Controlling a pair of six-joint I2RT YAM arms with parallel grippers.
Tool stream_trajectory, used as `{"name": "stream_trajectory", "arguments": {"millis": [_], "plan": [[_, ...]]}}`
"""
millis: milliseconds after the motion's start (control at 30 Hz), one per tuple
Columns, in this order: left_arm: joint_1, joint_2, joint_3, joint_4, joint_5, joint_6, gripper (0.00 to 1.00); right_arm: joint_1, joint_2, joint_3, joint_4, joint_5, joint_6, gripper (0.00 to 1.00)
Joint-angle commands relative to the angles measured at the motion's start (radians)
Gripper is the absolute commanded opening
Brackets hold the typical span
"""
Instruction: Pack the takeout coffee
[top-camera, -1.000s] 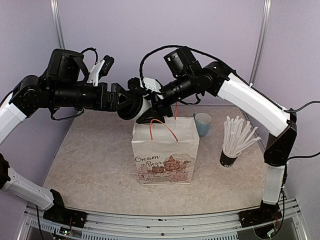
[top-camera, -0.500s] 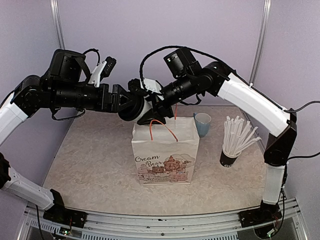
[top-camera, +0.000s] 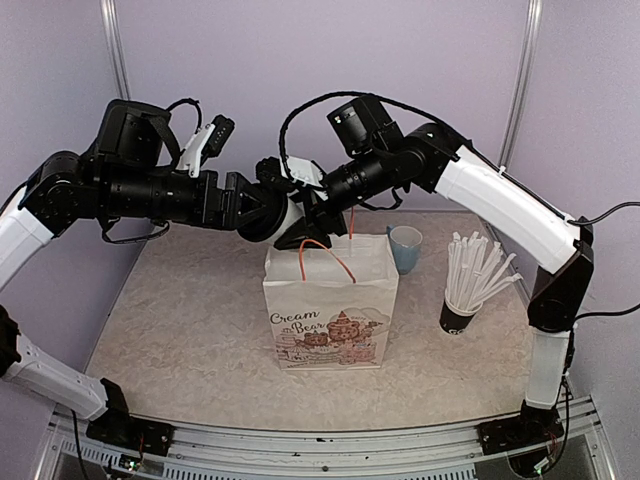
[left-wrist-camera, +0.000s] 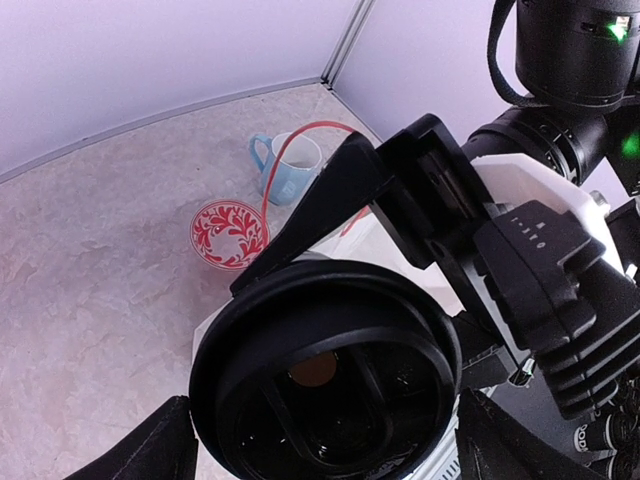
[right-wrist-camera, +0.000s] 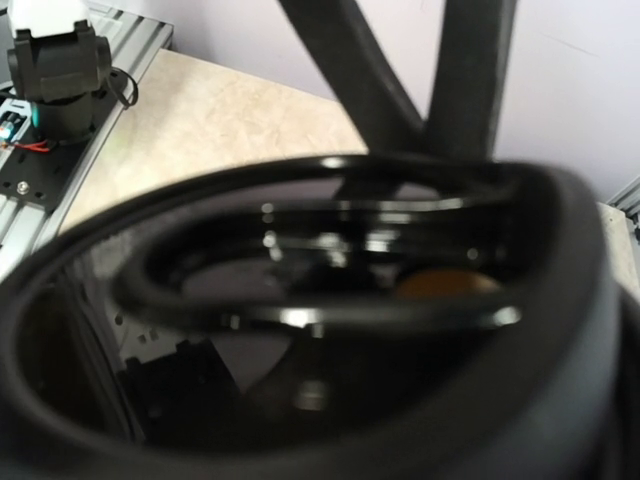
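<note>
One takeout coffee cup (top-camera: 289, 212), white with a black lid (top-camera: 262, 218), lies on its side in the air above the back left of the paper bag (top-camera: 330, 300). My right gripper (top-camera: 300, 222) is shut on its white body; the black fingers (left-wrist-camera: 320, 200) show either side of it in the left wrist view. The lid (left-wrist-camera: 320, 380) faces my left gripper (left-wrist-camera: 330, 445), which is open with a finger on each side of the rim. In the right wrist view the lid (right-wrist-camera: 330, 330) fills the frame and hides the fingers.
The printed bag stands open mid-table with orange handles (top-camera: 325, 250) up. A light blue mug (top-camera: 406, 245) sits behind its right corner, beside a red patterned coaster (left-wrist-camera: 230, 232). A dark cup of white straws (top-camera: 465, 285) stands to the right.
My left gripper has crept a little to the right, closer around the lid. The right arm and the cup have stayed in place.
</note>
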Motion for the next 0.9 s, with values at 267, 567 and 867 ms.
{"name": "stream_trajectory", "arguments": {"millis": [267, 567, 867], "plan": [[-0.014, 0.022, 0.007, 0.008, 0.042, -0.001, 0.88, 0.01, -0.041, 0.011, 0.018, 0.013, -0.006, 0.77], [-0.015, 0.051, 0.013, -0.019, 0.036, 0.002, 0.87, 0.013, -0.048, 0.006, 0.011, 0.032, -0.028, 0.78], [-0.014, 0.071, 0.018, -0.038, 0.045, 0.006, 0.83, 0.019, -0.051, 0.006, 0.008, 0.045, -0.036, 0.78]]}}
